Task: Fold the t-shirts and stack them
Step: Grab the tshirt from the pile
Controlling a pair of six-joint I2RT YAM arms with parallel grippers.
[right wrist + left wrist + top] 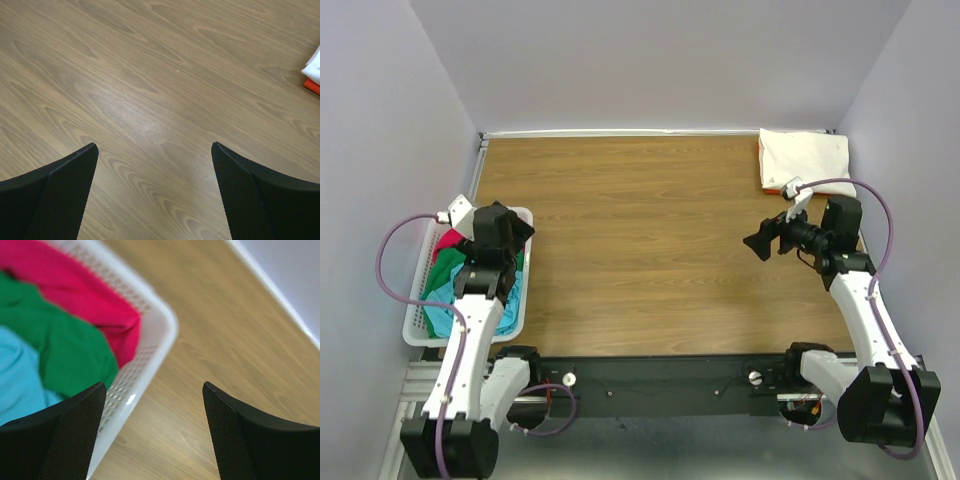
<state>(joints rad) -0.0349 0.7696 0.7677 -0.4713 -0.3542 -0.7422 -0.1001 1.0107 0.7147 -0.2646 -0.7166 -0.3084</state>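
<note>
**A:** Where do your t-shirts lie?

**B:** Three sit crumpled in the white lattice basket (160, 335) on your left; the red tee (75, 285), the green tee (65, 340) and the turquoise tee (20, 370) overlap one another. A folded cream-white tee (803, 157) rests in the far right corner; an orange tee (312, 86) shows its edge beneath it. I take that for your stack, set back so that you have the middle for folding.

**A:** And the grippers?

**B:** Your left gripper (154, 387) hangs over the basket's corner, one finger above the rim and the other above wood; its jaws are spread with nothing between them. It seems placed to reach in for the next tee. Your right gripper (155, 147) hovers over bare wood, well apart from the stack; its jaws are spread wide and hold nothing, and it is probably there to help flatten the cloth.

**A:** The surface?

**B:** A wood-grain table (650, 250), flat and matt, with the basket at its left edge; pale lilac walls (650, 60) close it in on three sides.
</note>
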